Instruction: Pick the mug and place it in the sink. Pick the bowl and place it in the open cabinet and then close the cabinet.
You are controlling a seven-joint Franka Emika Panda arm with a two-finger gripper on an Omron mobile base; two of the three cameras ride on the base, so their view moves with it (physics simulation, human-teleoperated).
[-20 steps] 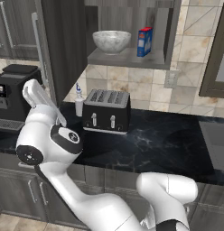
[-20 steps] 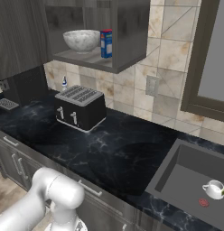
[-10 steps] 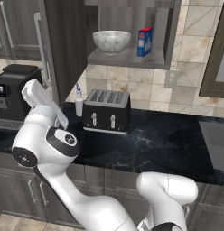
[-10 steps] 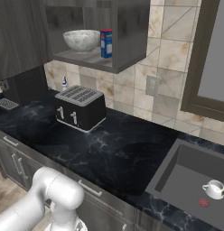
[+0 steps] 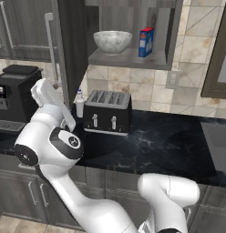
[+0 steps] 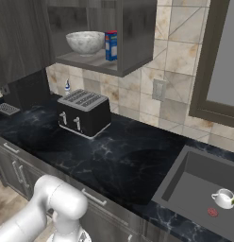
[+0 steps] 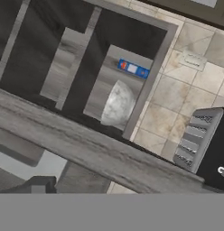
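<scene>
The wide speckled bowl [image 5: 112,42] [image 6: 86,41] [image 7: 117,106] sits on the shelf of the open cabinet [image 5: 133,59] [image 6: 97,61]. Far to the right, the small white mug [image 6: 223,198] stands in the dark sink [image 6: 194,189], beside the red drain mark. My arm reaches up and left, and my gripper [image 5: 57,84] is right at the open door [image 5: 71,50], below its silver handle [image 5: 50,43]. The fingers are hidden there and nothing shows between them. The hand view looks past the door's wood-grain edge [image 7: 86,149] at the shelf.
A blue box [image 5: 146,42] [image 6: 111,45] stands on the shelf beside the bowl. A black toaster [image 5: 107,110] [image 6: 83,112] and a small bottle [image 5: 79,102] sit below on the black counter [image 5: 169,141]. A coffee machine [image 5: 17,91] stands at the left.
My forearm has shifted only slightly near the door. The bowl and the mug have not moved.
</scene>
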